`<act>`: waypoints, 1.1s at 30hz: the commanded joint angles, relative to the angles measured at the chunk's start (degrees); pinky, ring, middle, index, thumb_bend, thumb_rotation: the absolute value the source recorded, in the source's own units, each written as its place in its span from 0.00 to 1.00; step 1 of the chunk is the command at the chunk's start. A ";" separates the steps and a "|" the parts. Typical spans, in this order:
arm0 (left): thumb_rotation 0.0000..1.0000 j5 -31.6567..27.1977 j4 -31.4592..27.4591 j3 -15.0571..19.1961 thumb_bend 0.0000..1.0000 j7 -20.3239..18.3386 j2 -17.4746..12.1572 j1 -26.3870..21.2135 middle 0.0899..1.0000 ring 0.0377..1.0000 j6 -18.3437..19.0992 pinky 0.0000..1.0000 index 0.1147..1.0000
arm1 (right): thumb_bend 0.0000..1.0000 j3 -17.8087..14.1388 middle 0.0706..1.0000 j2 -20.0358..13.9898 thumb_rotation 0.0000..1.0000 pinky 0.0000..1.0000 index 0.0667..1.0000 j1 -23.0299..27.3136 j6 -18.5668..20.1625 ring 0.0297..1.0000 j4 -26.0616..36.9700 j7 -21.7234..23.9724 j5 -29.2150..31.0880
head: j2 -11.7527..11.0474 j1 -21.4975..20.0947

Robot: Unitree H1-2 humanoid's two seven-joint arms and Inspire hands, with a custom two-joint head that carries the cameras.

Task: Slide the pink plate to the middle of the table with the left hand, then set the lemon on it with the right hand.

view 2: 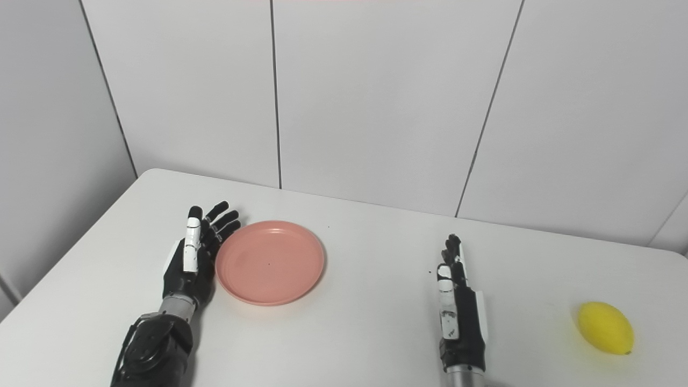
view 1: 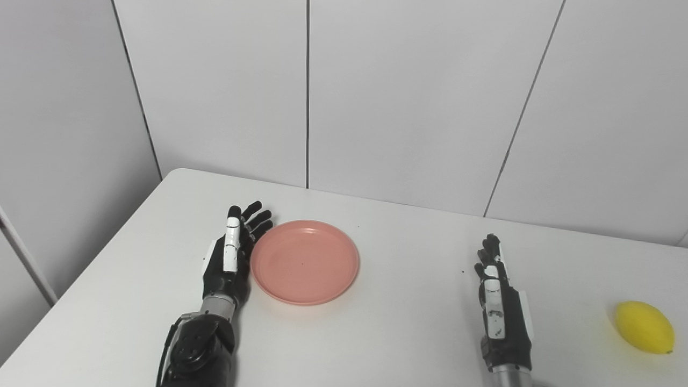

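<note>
Left hand [view 1: 228, 258] splayed beside 1 pink plate [view 1: 305, 262]; right hand [view 1: 497, 301] splayed, holding nothing; 1 lemon [view 1: 644, 327]

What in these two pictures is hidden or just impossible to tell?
- Left hand and pink plate: both views look from above, so contact at the plate's rim cannot be told.
- Both arms: cut off by the bottom edge in both views.
- Right hand: seen edge-on, so its palm is hidden.
- Lemon: its underside is hidden.
- Table: its near and right parts run out of frame.
</note>
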State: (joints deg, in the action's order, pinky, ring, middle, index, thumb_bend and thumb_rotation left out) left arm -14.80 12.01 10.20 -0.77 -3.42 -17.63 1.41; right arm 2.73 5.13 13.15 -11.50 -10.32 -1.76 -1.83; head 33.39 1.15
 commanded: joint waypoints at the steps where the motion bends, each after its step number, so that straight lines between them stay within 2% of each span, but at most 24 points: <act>1: 1.00 1.08 -2.13 -0.84 0.70 0.47 0.58 -1.03 0.83 0.85 0.04 0.92 0.81 | 0.67 0.27 1.00 0.49 1.00 1.00 1.00 -1.90 1.18 1.00 -0.55 -0.30 -0.40 | 0.59 -0.52; 6: 1.00 3.57 -2.39 -1.88 0.70 2.12 1.93 -1.17 0.83 0.86 0.38 0.92 0.82 | 0.64 0.49 1.00 0.72 1.00 1.00 1.00 -1.84 1.87 1.00 0.29 0.04 0.05 | 1.05 -3.27; 11: 1.00 4.65 -1.89 -2.40 0.70 3.39 3.36 -1.95 0.83 0.85 -0.01 0.91 0.82 | 0.62 0.66 1.00 1.58 1.00 1.00 0.98 -1.45 0.32 1.00 -0.77 -0.51 0.07 | 1.05 -6.69; 13: 1.00 4.64 -1.25 -2.72 0.69 3.17 3.62 -2.29 0.83 0.86 -0.33 0.91 0.83 | 0.62 0.71 0.99 1.83 1.00 1.00 0.97 -1.29 0.19 1.00 -1.09 -0.48 0.19 | 1.05 -6.69; 18: 1.00 5.67 0.32 -4.37 0.70 1.90 3.67 -2.28 0.84 0.86 -1.40 0.92 0.84 | 0.61 0.58 0.97 3.18 0.97 1.00 0.94 -0.55 -3.38 0.99 -3.83 -2.34 -0.55 | 0.30 -10.31; 27: 1.00 5.24 1.23 -6.68 0.68 -0.03 5.24 -1.96 0.85 0.87 -1.71 0.94 0.84 | 0.64 0.64 0.97 4.39 0.99 1.00 0.93 -0.13 -2.47 0.99 -5.06 -4.89 -3.49 | -0.25 -14.42; 33: 1.00 4.56 1.34 -7.36 0.69 -1.62 6.32 -0.85 0.86 0.88 -2.65 0.93 0.86 | 0.63 0.98 0.97 4.89 1.00 1.00 0.97 -0.76 -0.76 0.99 -4.01 -5.84 -5.01 | -0.79 -17.89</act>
State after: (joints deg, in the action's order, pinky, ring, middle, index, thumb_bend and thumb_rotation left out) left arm -9.88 13.56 3.26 -1.85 1.88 -18.26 -0.26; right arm 3.32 9.30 14.53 -12.30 -13.30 -7.08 -6.55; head 32.52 -16.79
